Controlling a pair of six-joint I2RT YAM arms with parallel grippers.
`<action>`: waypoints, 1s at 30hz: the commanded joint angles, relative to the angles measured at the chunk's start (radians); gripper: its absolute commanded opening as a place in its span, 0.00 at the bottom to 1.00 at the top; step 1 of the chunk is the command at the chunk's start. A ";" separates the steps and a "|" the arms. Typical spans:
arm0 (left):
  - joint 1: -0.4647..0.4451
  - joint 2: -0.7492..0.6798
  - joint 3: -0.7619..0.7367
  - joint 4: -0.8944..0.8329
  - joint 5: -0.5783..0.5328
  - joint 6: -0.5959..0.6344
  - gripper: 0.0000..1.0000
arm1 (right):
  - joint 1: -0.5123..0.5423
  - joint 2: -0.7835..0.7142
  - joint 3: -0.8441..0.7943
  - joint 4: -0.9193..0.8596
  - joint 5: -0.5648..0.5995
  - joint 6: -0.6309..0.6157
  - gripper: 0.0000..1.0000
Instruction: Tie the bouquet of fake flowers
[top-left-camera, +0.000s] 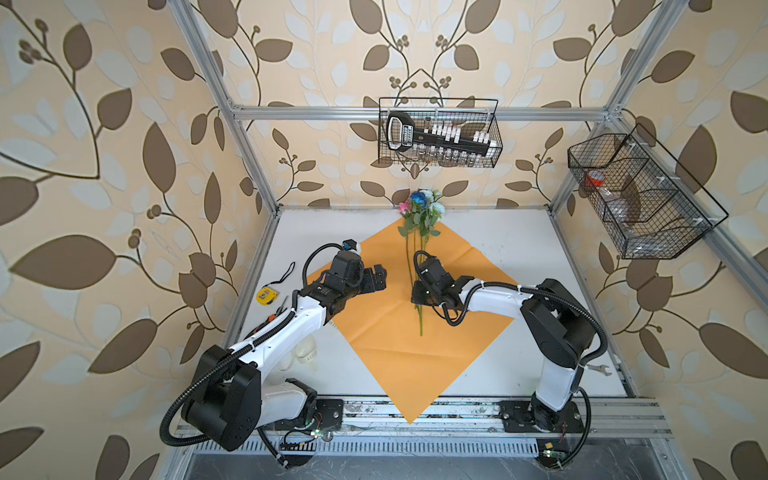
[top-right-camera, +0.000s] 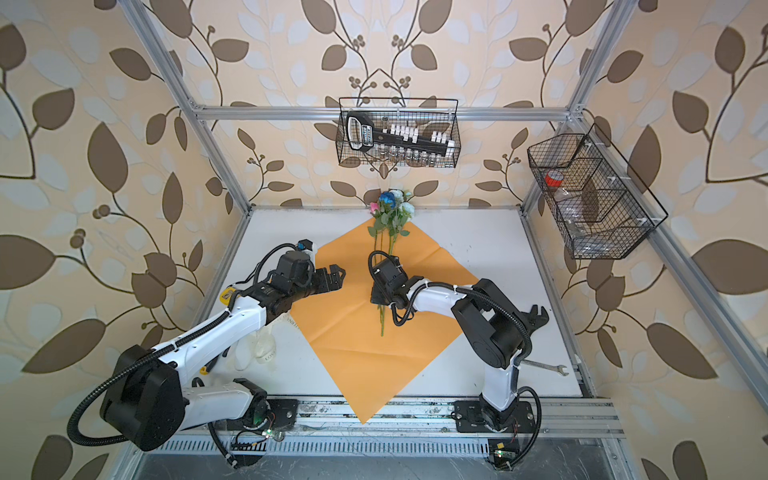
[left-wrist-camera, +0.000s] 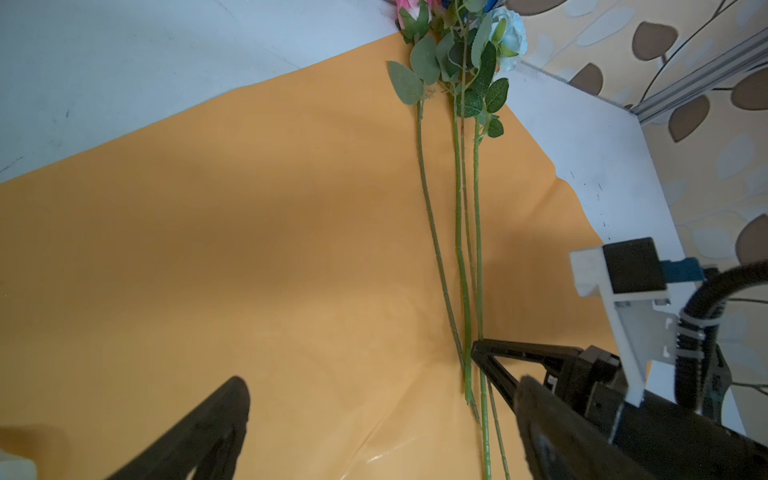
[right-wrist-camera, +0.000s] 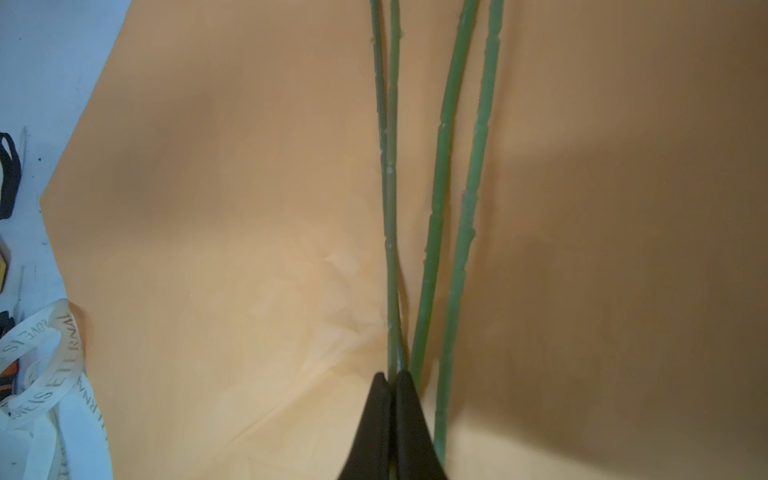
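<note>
— Where the table (top-left-camera: 519, 249) meets the front rail, what's sitting there?
— Near corner of the orange wrapping paper (top-left-camera: 415, 357) hangs over the front edge onto the rail. Sheet lies flat, diamond-wise, mid-surface. Both arm bases are bolted to that rail.
— Loose items?
— Wrench (top-left-camera: 598, 369) near the right edge. Cream lettered ribbon (right-wrist-camera: 45, 374) just beside the paper's near-left edge, partly under the left arm. Yellow tape measure (top-left-camera: 266, 295) by the left edge.
— Claws?
— Left gripper (top-left-camera: 378, 279) spread wide over the paper's left corner. Right gripper (right-wrist-camera: 390, 382) pressed together, pinching two stems (right-wrist-camera: 389, 208) low down; two more stems lie free just beside it.
— Bouquet?
— Bouquet of fake flowers (top-left-camera: 420, 208) lies along the paper's centre line, unwrapped and untied. Blooms sit past the paper's far corner, at the table's far edge by the wall.
— Room?
— Aluminium frame, leaf-print wallpaper all round. Wire basket (top-left-camera: 440, 133) on the back wall holds a black tool rack. Second wire basket (top-left-camera: 640, 195) on the right wall, something red inside.
</note>
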 joint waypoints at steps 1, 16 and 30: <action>0.011 0.006 0.000 0.022 0.004 -0.010 0.99 | -0.002 0.023 0.025 0.002 -0.017 0.015 0.05; 0.011 -0.012 -0.002 0.023 0.010 -0.020 0.99 | 0.001 -0.002 0.040 -0.018 -0.036 0.003 0.27; 0.011 -0.092 -0.070 -0.164 0.121 -0.128 0.99 | 0.073 -0.249 -0.065 -0.128 0.076 -0.161 0.45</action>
